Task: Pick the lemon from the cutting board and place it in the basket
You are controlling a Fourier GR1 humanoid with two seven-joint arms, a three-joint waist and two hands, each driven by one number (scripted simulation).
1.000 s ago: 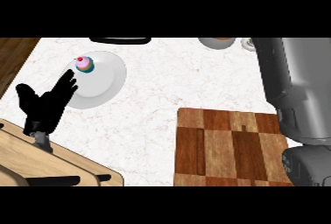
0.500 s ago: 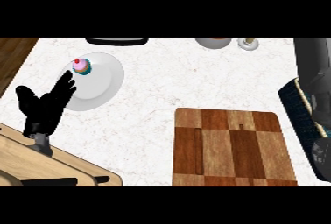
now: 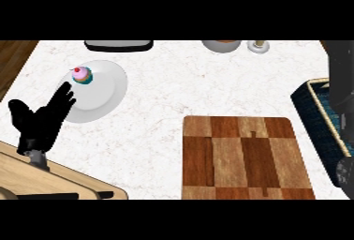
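The brown checkered cutting board (image 3: 239, 157) lies at the lower middle with nothing on it. No lemon shows anywhere in the view. A dark blue woven basket (image 3: 320, 117) stands at the right edge, only partly in view. My right arm (image 3: 342, 75) is a dark shape along the right edge, over the basket's far end, and its hand cannot be made out. At the left, my left hand (image 3: 41, 123) rests open with its fingers pointing up, next to the white plate.
A white plate (image 3: 104, 96) with a pink cupcake (image 3: 81, 75) sits at the upper left. A black tray (image 3: 119, 45), a bowl (image 3: 221, 45) and a small shaker (image 3: 258, 46) line the back edge. A light wooden block (image 3: 48, 180) fills the lower left corner.
My right arm has swung from beside the cutting board out to the right edge. The basket has come into view there. The left hand has not moved.
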